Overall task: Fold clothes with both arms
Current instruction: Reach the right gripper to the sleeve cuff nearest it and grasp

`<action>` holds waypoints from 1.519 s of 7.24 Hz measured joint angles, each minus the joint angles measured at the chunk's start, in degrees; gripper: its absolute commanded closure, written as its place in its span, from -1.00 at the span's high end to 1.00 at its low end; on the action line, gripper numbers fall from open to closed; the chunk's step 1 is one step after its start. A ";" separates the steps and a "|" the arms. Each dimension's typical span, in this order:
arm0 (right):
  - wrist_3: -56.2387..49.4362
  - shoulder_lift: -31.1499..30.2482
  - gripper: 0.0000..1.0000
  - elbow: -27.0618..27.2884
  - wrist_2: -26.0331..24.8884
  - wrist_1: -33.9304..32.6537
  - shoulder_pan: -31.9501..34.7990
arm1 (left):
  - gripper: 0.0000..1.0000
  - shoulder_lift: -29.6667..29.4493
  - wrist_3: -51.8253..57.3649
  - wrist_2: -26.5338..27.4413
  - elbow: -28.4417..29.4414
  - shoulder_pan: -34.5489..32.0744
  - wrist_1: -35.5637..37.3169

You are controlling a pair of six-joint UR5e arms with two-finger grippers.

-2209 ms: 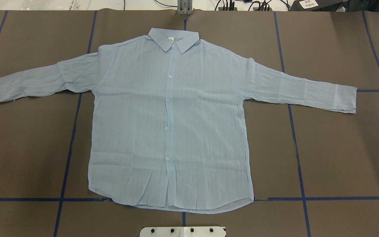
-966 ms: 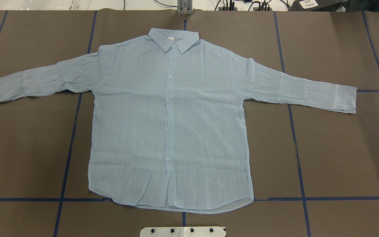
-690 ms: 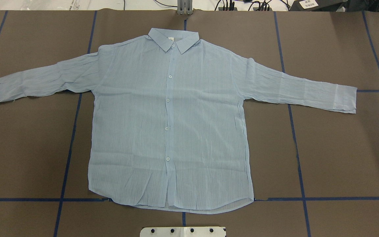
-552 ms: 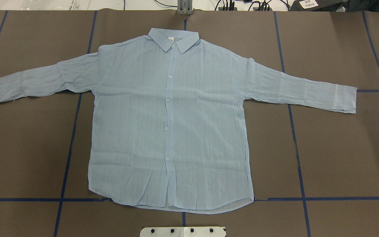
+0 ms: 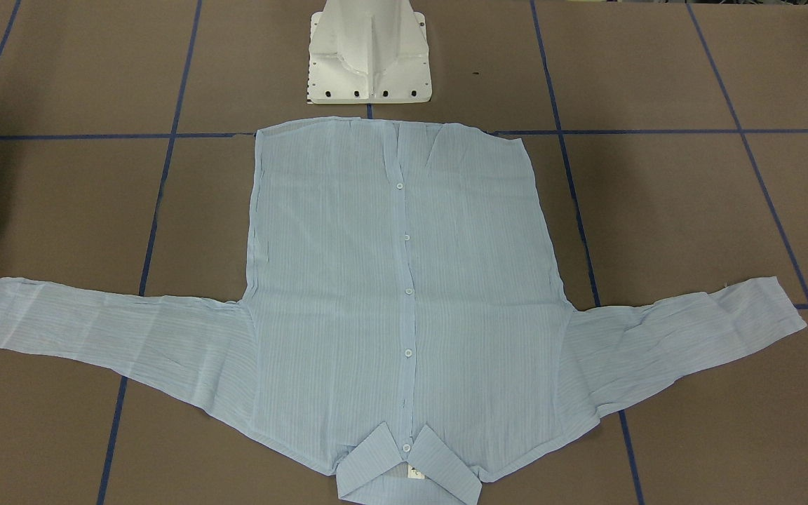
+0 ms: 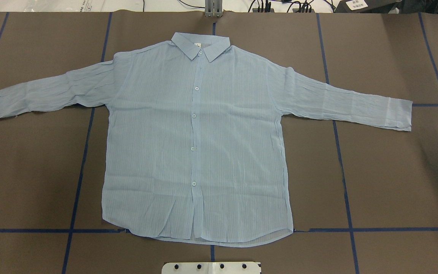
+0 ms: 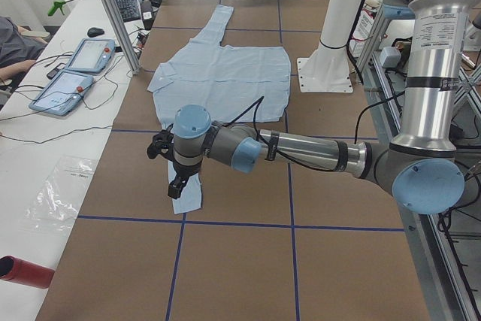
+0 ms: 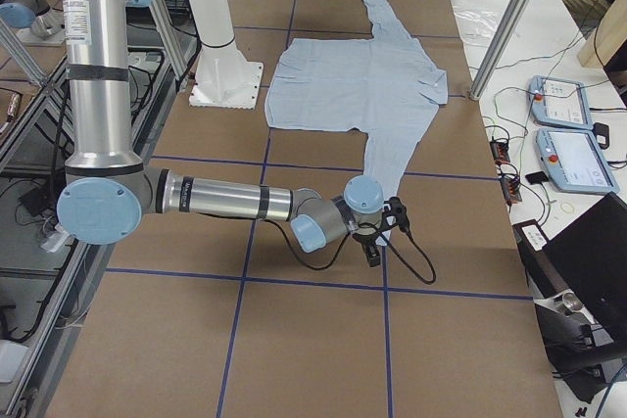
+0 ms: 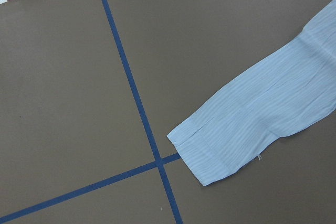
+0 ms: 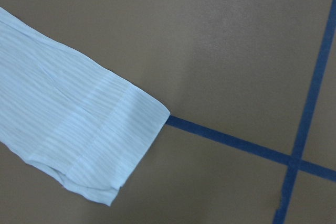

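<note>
Shirt: a light blue striped shirt lies flat and face up in the middle of the desk, buttoned, with both sleeves spread out to the sides.
Collar: the collar points to the far edge of the desk; the hem lies near the white pedestal.
Buttons: small white buttons run in a line down the middle of the front.
Left sleeve: the left sleeve reaches out to the robot's left; its cuff lies just beside a crossing of blue tape lines.
Right sleeve: the right sleeve reaches out to the robot's right; its cuff touches the end of a tape line.
Left arm: the left arm stretches high across the desk, its end above the left cuff.
Left jaws: they point down at the cuff; I cannot tell whether they are spread or pressed together, but they do not touch the cloth.
Right arm: the right arm stretches low over the desk, its end just beyond the right cuff.
Right jaws: only a black tip shows at the overhead view's right edge, apart from the sleeve; their state cannot be told.
Side table: two tablets with cables lie on a white table beside the desk.
</note>
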 measured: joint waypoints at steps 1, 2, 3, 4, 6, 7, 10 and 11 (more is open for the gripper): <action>3.57 1.05 0.98 -0.50 0.03 0.57 -2.11 | 0.99 0.01 0.00 -0.04 0.07 0.00 -0.16; 7.81 1.55 0.98 -0.80 -0.09 1.93 -4.16 | 0.99 -0.01 0.00 -0.06 0.09 0.00 -0.25; 13.11 1.76 0.98 -0.96 -0.73 4.15 -6.10 | 0.99 -0.03 0.00 -0.07 0.08 0.00 -0.28; 19.30 1.91 0.98 -1.03 -2.88 7.03 -8.61 | 0.99 -0.04 -0.04 -0.07 0.00 0.00 -0.29; 25.42 1.79 0.91 -1.40 -6.70 9.83 -11.69 | 0.99 -0.05 -0.15 -0.07 -0.04 0.00 -0.30; 25.92 1.40 0.88 -1.76 -7.07 10.12 -12.07 | 0.99 -0.05 -0.17 -0.07 -0.05 0.00 -0.28; 25.68 0.91 0.34 -3.55 -6.85 9.97 -12.20 | 0.99 -0.07 -0.17 -0.07 -0.27 0.00 -0.29; 25.67 1.01 0.00 -3.81 -6.85 9.71 -12.20 | 0.99 -0.16 -0.17 -0.07 -0.33 0.00 -0.29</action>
